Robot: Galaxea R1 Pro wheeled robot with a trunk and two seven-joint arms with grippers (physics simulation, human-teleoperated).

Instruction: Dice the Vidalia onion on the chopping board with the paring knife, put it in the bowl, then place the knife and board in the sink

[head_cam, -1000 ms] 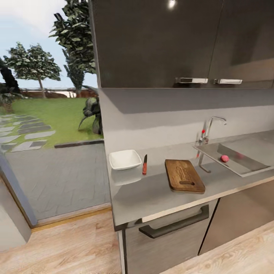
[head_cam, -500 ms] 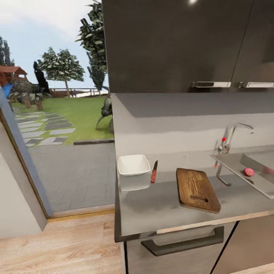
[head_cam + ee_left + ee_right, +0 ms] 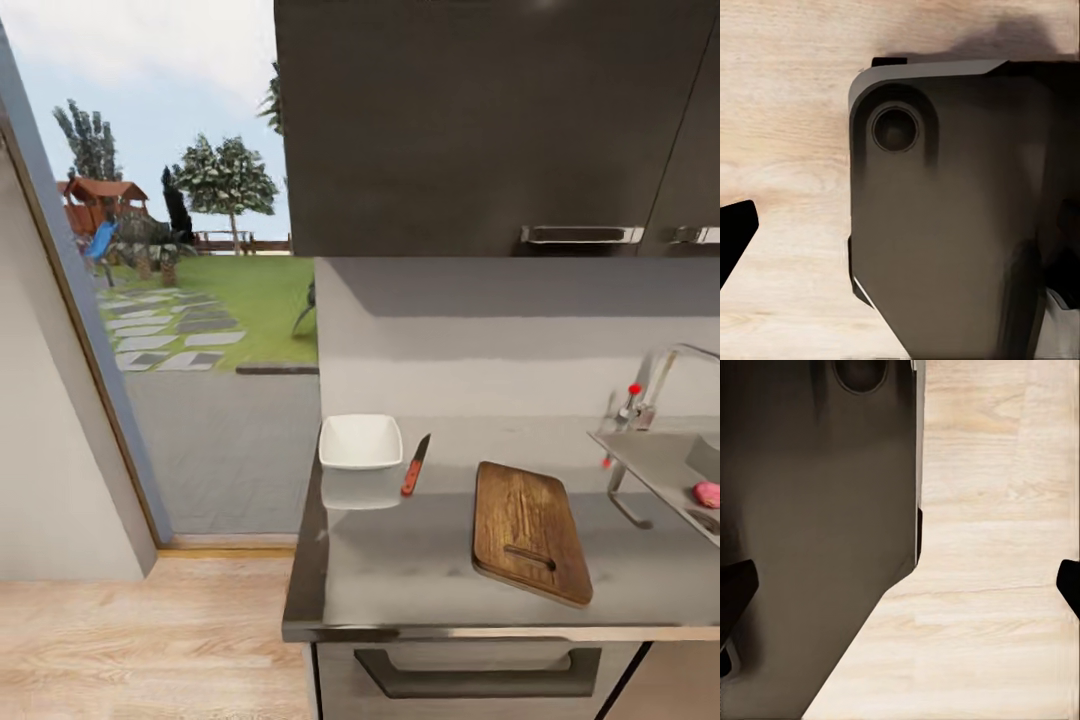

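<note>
The pinkish Vidalia onion lies in the steel sink at the right edge of the head view, below the chrome faucet. On the grey countertop the dark wooden chopping board lies flat. To its left is the paring knife, and left of that the white bowl. My left gripper and right gripper hang over the wooden floor beside my dark base. Their black fingertips stand wide apart with nothing between them.
Dark upper cabinets hang above the counter, and a drawer handle sits under its front edge. Left of the counter, a glass wall looks onto a garden. The light wood floor is open on the left.
The whole head view has shifted: the counter things now sit lower and further right, with the sink at the frame's edge. The things themselves have not moved.
</note>
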